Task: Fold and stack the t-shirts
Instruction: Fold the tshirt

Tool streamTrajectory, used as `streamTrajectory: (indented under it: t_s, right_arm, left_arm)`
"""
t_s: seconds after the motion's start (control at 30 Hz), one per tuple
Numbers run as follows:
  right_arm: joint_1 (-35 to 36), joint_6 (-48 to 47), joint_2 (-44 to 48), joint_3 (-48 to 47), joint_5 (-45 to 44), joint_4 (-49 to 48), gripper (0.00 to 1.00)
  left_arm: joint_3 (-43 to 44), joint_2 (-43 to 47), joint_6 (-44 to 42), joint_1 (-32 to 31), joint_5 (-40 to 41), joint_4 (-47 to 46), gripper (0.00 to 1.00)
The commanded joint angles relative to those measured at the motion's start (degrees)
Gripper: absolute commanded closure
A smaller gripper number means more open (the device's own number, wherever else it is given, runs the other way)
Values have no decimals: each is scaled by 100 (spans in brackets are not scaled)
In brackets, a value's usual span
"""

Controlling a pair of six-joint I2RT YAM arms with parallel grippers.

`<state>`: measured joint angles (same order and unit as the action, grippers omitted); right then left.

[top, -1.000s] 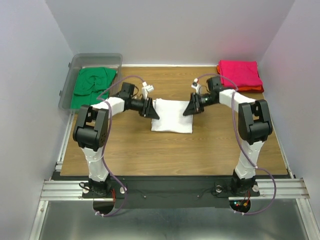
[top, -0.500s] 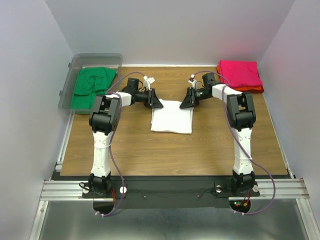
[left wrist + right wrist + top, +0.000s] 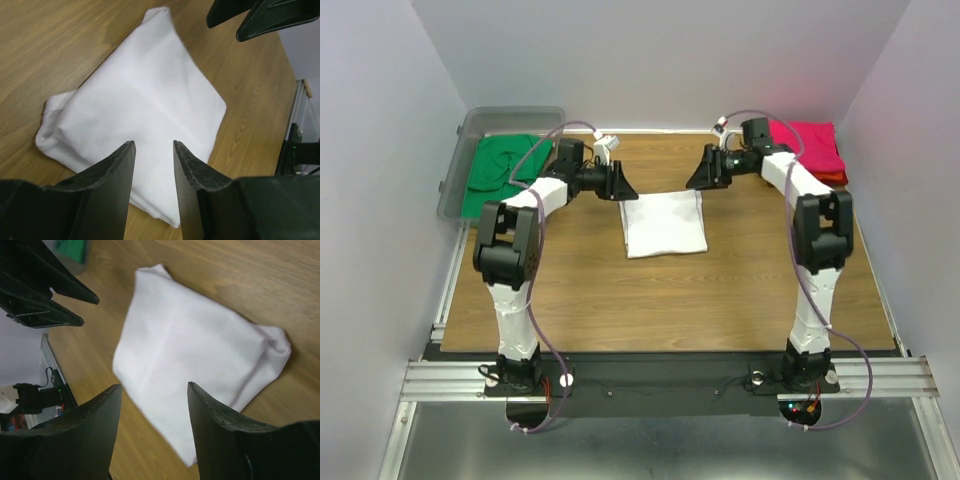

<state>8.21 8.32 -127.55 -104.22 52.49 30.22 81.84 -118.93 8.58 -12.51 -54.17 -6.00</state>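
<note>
A folded white t-shirt [image 3: 665,224] lies flat mid-table; it also shows in the left wrist view [image 3: 142,100] and the right wrist view [image 3: 195,352]. My left gripper [image 3: 626,190] [image 3: 154,146] is open and empty, just off the shirt's far left corner. My right gripper [image 3: 697,180] [image 3: 154,386] is open and empty, just off its far right corner. A magenta pink t-shirt [image 3: 802,143] lies folded on a red-orange one [image 3: 832,178] at the far right corner. A green t-shirt [image 3: 500,168] lies in the bin.
A clear grey plastic bin [image 3: 510,119] stands at the far left corner, partly off the table's left edge. White walls close in the back and both sides. The wooden table [image 3: 670,300] shows bare wood in front of the shirt.
Both grippers have drawn back from the white shirt's side edges toward the far side of the table. The shirt's far edge has shifted slightly farther and it lies a little skewed.
</note>
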Motion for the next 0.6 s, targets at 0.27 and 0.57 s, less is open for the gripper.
streamTrajectory:
  t_s: [0.27,0.57]
  right_arm:
    - [-416,284,2867,2054,-1706,-148,32]
    - [-803,531,3096,3152,-1910,-183,30]
  left_arm:
    - [-810,2349,-3511,-2386,2805,1136,34]
    - [-987,1743,-4645,-3906,4880,468,37]
